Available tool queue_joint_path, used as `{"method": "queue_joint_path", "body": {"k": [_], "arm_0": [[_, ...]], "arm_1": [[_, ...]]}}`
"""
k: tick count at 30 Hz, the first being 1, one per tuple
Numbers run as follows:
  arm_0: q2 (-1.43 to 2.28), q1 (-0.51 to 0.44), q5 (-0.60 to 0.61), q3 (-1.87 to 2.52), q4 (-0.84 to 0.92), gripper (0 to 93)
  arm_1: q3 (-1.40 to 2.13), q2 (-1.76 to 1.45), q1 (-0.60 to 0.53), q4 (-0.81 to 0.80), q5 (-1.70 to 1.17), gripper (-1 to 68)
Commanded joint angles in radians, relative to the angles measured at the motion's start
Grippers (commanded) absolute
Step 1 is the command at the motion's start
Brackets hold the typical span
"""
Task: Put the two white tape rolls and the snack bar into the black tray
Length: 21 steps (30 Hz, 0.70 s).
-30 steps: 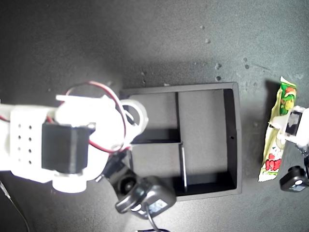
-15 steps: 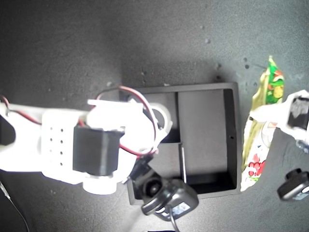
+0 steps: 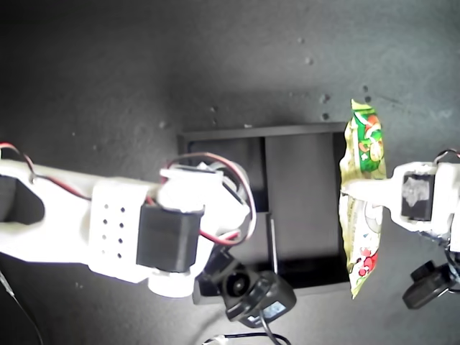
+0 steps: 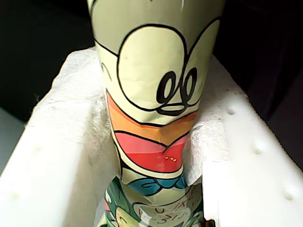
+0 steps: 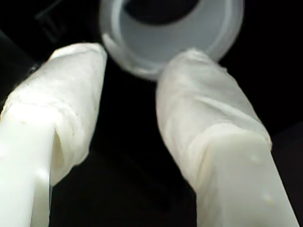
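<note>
- Now my first gripper point(image 4: 156, 156) pinches the snack bar point(image 3: 361, 198) near its middle; in the first wrist view the padded fingers point(image 4: 80, 132) press the crinkled wrapper from both sides.
- In the exterior view the snack bar is lifted and hangs over the wall of the black tray point(image 3: 302, 190) on the exterior view's right. Its long axis runs from the top to the bottom of that view, parallel to that wall.
- The bar looks about as long as the tray's side, so I judge that it fits only if it stays aligned with the long compartment just beside that wall. The move ahead is a short shift toward the exterior view's left, then down.
- My second gripper point(image 5: 130, 90) is spread apart, with dark space between its two wrapped fingers point(image 5: 208, 113). A white tape roll point(image 5: 170, 28) lies just past the fingertips, and one finger seems to touch its rim. It is not pinched.
- In the exterior view the second arm covers the tray's side on the exterior view's left, and the roll itself is hidden under it. I judge that this roll is already over or in a compartment there, but I cannot tell which one.
- The other white tape roll is not visible in any view.
- The first arm is clearly the nearer one to the free long compartment, and the second arm is apart from it.
</note>
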<state>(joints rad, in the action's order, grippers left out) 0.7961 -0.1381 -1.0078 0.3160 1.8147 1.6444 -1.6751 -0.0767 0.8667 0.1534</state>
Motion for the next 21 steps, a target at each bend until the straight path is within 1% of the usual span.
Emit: {"method": "queue_joint_path", "body": {"k": [1,6,11,12,13,14,15,19,21], "arm_0": [[0.029,0.012,-0.023,-0.028,0.017,11.8],[0.11,0.015,-0.035,0.04,0.018,11.4],[0.37,-0.011,-0.087,0.276,0.018,10.2],[0.436,-0.018,-0.109,0.341,0.018,10.2],[0.497,-0.028,-0.13,0.407,0.017,10.2],[0.554,-0.041,-0.143,0.471,0.015,10.4],[0.606,-0.058,-0.169,0.531,0.0,11.1],[0.686,-0.183,-0.253,0.64,-0.077,12.6],[0.687,-0.238,-0.293,0.678,-0.115,12.6]], "arm_1": [[-0.12,0.051,-0.012,-0.015,-0.014,-0.5],[-0.302,0.212,-0.012,0.014,-0.034,-0.5],[-0.319,0.267,-0.018,-0.009,-0.034,0.6],[-0.308,0.267,-0.02,-0.012,-0.034,8.2],[-0.299,0.267,-0.021,-0.012,-0.032,14.5],[-0.29,0.267,-0.021,-0.011,-0.028,19.6],[-0.282,0.267,-0.021,-0.008,-0.023,21.8],[-0.272,0.265,-0.014,0.006,-0.009,23.5],[-0.281,0.259,-0.005,0.035,0.0,21.5]]}}
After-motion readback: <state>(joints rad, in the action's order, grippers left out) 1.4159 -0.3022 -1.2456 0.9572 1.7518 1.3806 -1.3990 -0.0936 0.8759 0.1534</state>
